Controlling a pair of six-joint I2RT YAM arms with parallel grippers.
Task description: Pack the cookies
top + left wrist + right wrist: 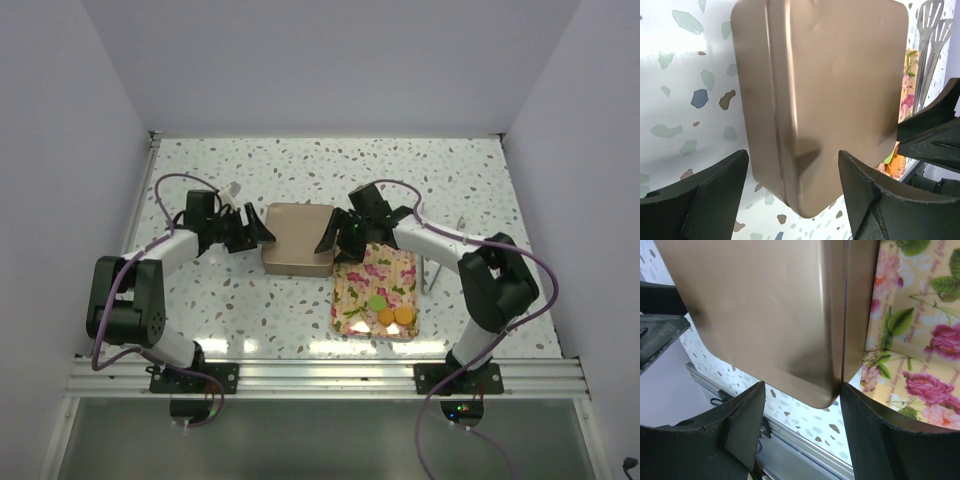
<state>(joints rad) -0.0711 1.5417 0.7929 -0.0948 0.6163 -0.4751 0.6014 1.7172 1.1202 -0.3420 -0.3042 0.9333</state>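
Bronze tin, lid on, mid-surface. Left jaws at tin's 9 o'clock side, spread wide, straddling 1 corner, no clamp. Right jaws at 3 o'clock side, likewise spread, corner between them, not gripped. Flowered tray just beside tin, at 4 o'clock. 3 cookies at tray's 6 o'clock end: 1 green, 2 orange. Metal tongs at tray's 3 o'clock.
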